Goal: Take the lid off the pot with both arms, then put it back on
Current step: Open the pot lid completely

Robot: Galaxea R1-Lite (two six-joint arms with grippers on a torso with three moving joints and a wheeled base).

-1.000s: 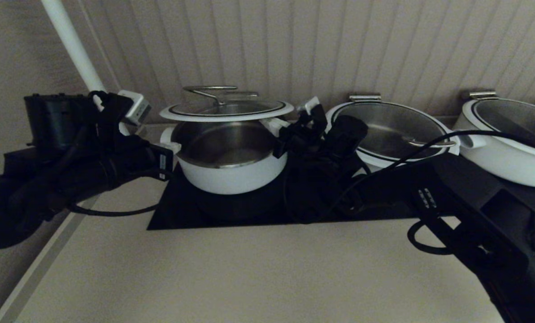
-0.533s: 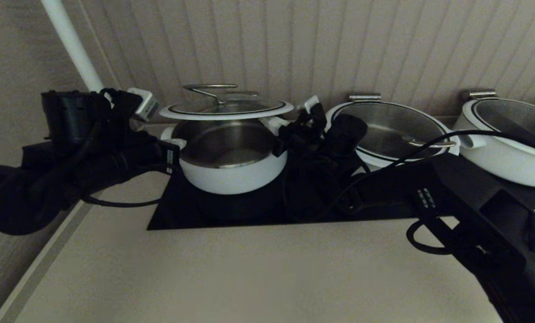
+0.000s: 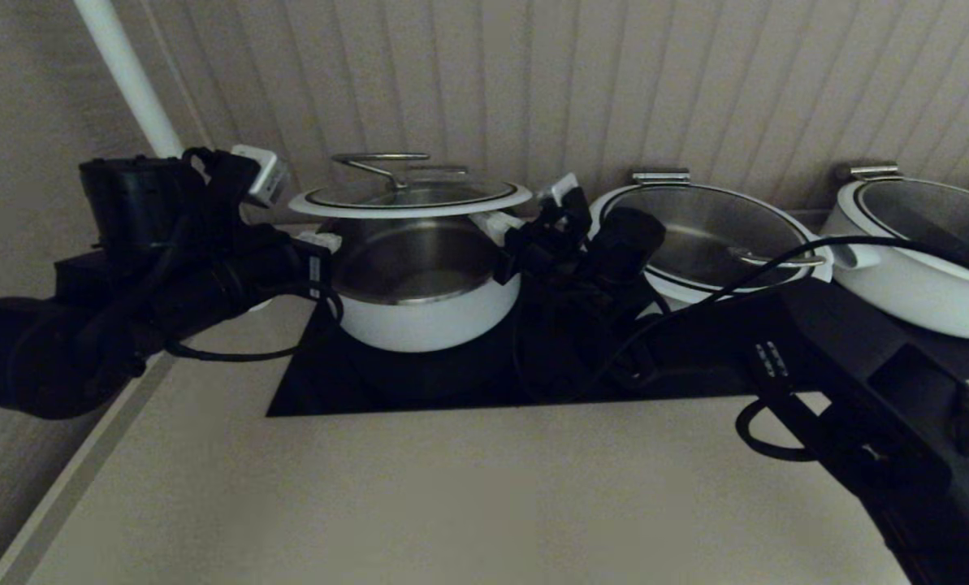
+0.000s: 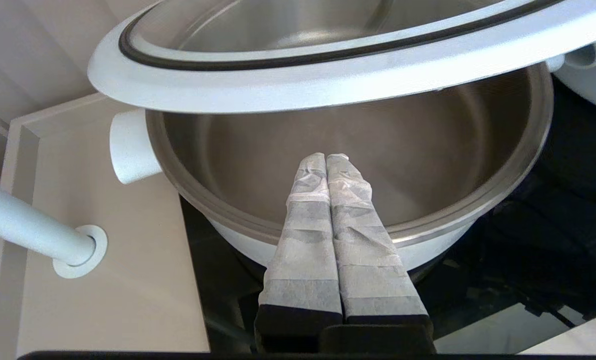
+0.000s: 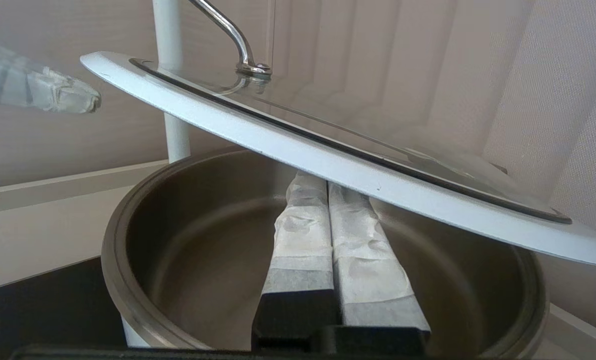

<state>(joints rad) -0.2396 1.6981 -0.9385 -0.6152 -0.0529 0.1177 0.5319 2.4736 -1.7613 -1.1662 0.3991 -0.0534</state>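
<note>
Lid (image 3: 409, 199) propped up at the front, back edge down on pot's rim, tilted. Right gripper (image 5: 327, 182) closed on nothing, its tips under the lid's rim, propping it. Left gripper (image 4: 326, 159) also closed and empty; lid rim lay just above and beyond its tips. Judged: right gripper nearer; lowering the raised front would reseat it.

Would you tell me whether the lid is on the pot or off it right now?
Partly off. The lid is propped up at the front over the pot, whose steel inside shows under it. The shut right gripper is beneath its rim.
</note>
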